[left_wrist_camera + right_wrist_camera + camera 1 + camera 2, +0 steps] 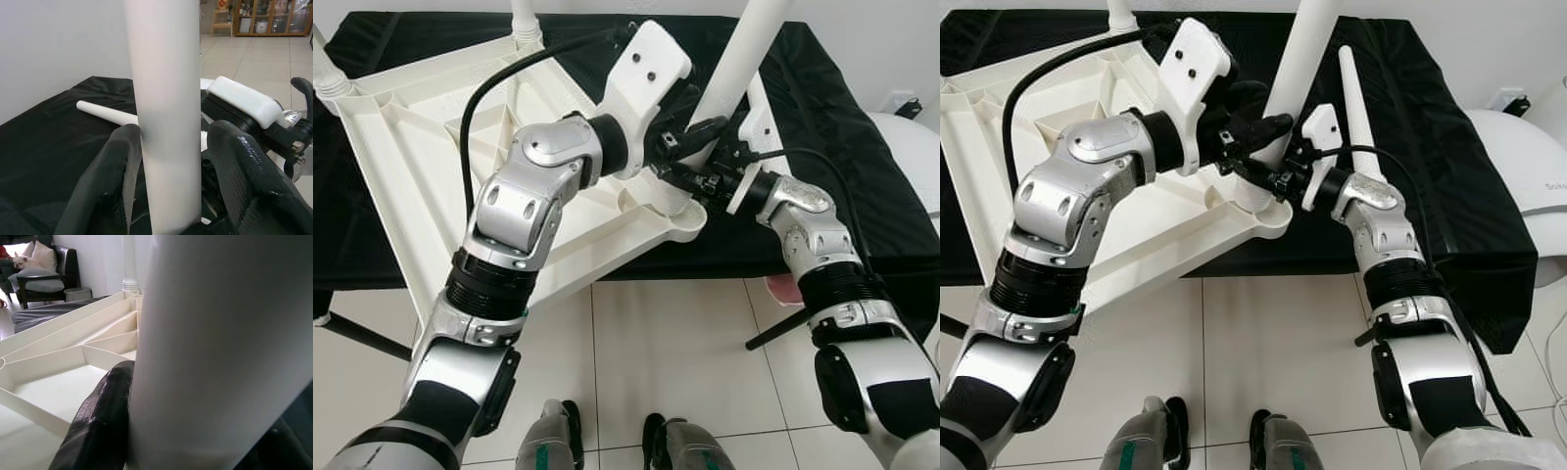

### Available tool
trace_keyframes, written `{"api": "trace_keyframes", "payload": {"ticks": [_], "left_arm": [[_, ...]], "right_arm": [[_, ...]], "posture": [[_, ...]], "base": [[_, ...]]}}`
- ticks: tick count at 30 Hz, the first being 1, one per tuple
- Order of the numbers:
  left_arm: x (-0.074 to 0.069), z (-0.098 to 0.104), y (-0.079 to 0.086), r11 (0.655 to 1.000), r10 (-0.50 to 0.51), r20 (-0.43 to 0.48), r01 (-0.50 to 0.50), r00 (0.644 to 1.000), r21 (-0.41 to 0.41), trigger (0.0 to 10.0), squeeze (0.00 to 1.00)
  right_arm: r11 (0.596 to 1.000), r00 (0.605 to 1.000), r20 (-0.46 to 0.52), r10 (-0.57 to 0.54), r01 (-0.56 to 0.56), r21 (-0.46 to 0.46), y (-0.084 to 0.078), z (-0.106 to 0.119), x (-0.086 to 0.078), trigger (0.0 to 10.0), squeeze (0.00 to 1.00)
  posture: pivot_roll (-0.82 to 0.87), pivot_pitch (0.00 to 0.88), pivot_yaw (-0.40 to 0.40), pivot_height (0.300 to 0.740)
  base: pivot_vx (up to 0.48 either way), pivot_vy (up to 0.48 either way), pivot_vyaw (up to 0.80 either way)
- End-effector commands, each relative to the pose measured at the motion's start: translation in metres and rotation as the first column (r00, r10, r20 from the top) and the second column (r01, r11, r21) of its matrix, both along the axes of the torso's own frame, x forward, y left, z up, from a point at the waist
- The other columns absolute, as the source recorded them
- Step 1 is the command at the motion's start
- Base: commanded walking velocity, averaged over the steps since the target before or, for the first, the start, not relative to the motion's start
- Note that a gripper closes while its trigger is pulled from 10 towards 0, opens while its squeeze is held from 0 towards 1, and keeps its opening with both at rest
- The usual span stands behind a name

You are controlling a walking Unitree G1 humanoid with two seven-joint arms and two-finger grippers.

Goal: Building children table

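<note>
Seating the white table leg (736, 59) upright in the inverted tabletop's (431, 157) corner socket, centre frame, the left end effector (690, 137) is open around it and the right end effector (705, 176) pinches it; keep it vertical, twisting firmly.

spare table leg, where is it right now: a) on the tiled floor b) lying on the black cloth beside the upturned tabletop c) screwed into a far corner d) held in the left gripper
b: the spare table leg lies flat on the black cloth, beside the upturned tabletop; the right gripper is closed on a different, upright leg, with the left open around it.
</note>
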State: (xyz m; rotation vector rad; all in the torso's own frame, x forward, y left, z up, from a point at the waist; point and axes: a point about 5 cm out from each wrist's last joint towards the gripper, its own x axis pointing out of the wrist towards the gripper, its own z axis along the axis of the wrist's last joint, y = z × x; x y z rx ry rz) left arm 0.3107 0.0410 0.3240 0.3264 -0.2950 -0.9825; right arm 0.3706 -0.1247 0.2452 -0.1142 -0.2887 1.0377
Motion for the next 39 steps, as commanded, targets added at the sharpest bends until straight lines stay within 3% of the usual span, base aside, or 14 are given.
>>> {"api": "trace_keyframes", "payload": {"ticks": [1, 11, 22, 39], "left_arm": [[0.002, 0.003, -0.006, 0.997, 0.055, 0.003, -0.055, 0.998, -0.052, 10.0, 0.0], [0.008, 0.009, -0.01, 0.994, 0.07, -0.023, -0.071, 0.997, -0.081, 10.0, 0.0], [0.012, 0.027, -0.011, 0.992, 0.077, 0.011, -0.075, 0.997, -0.101, 10.0, 0.0], [0.005, 0.051, -0.019, 0.992, 0.038, 0.068, -0.03, 0.997, -0.123, 10.0, 0.0]], "right_arm": [[1.0, 0.999, 0.03, 0.019, -0.019, -0.021, -0.001, 0.007, 0.0, 10.0, 0.0], [0.997, 0.997, 0.039, 0.061, -0.06, -0.039, 0.002, 0.008, -0.001, 10.0, 0.0], [0.994, 0.996, 0.013, 0.089, -0.088, -0.072, 0.002, -0.002, -0.003, 10.0, 0.0], [0.987, 0.993, -0.029, 0.113, -0.115, -0.111, 0.002, -0.014, -0.006, 10.0, 0.0]], "posture": [[-0.01, 0.152, -0.08, 0.74], [-0.01, 0.14, -0.076, 0.74], [-0.01, 0.148, -0.078, 0.74], [-0.01, 0.164, -0.077, 0.74]], "base": [[0.0, 0.0, 0.0], [0.0, 0.0, 0.0], [0.0, 0.0, 0.0], [0.0, 0.0, 0.0]]}}
